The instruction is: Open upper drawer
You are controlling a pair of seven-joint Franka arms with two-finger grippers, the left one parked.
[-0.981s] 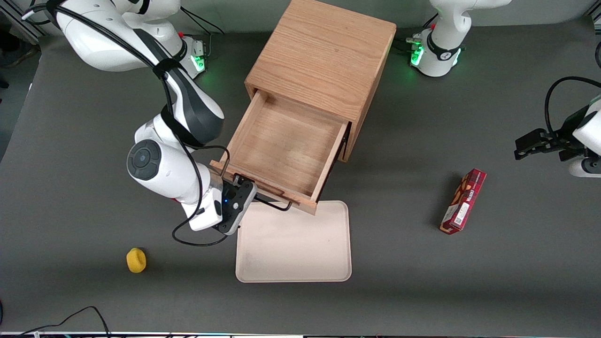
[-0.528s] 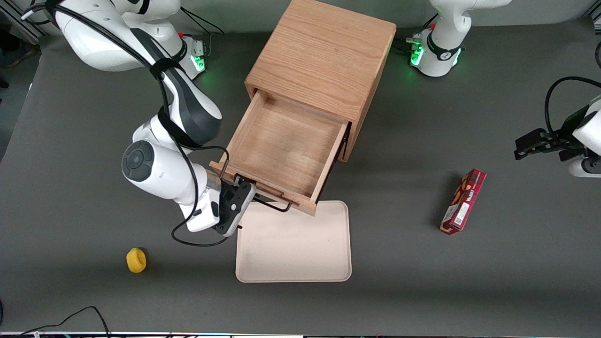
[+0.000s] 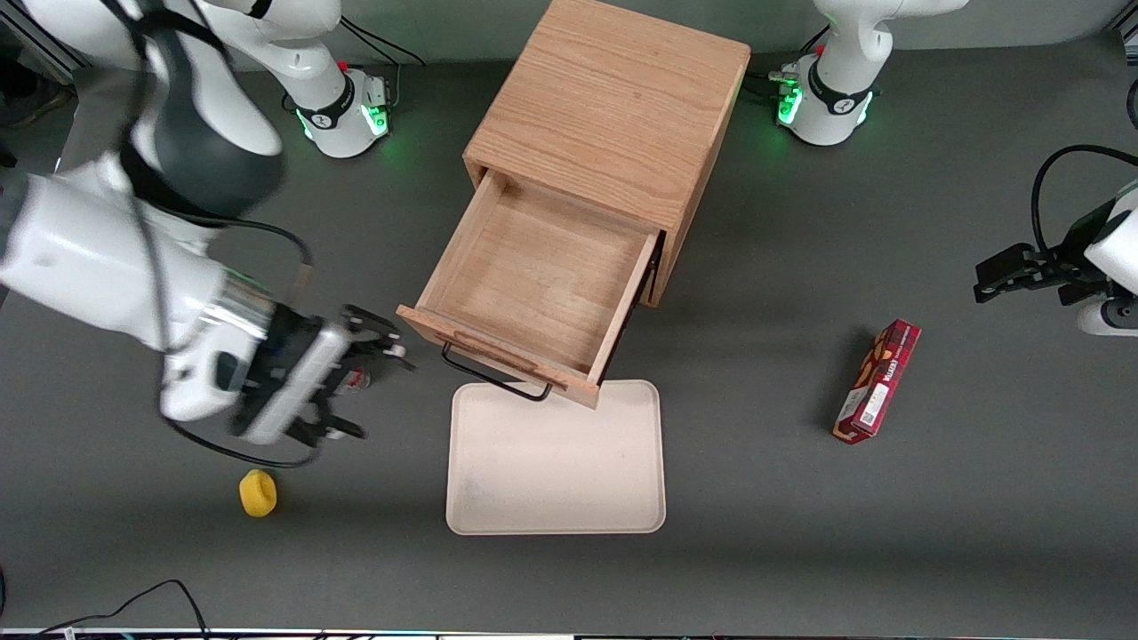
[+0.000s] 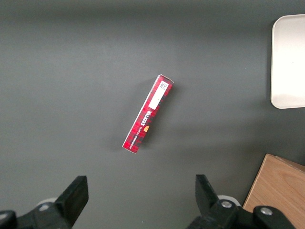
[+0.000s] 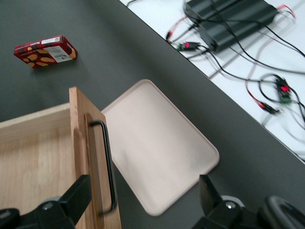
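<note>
The upper drawer (image 3: 542, 276) of the light-oak cabinet (image 3: 613, 107) stands pulled far out, its wooden tray empty. Its black bar handle (image 3: 493, 378) hangs free on the front panel, over the edge of the beige tray. My right gripper (image 3: 382, 392) is open, off the handle and a short way from it toward the working arm's end of the table, above a small red object on the table. In the right wrist view the open gripper (image 5: 143, 200) looks along the drawer front (image 5: 78, 157) and the handle (image 5: 108, 167), with nothing between the fingers.
A beige tray (image 3: 556, 462) lies on the table in front of the drawer. A small yellow object (image 3: 258, 493) sits near the gripper, closer to the front camera. A red box (image 3: 877, 380) lies toward the parked arm's end.
The gripper was at the drawer handle a second ago. It has let go and swung away toward the working arm's end. The drawer has stayed pulled out.
</note>
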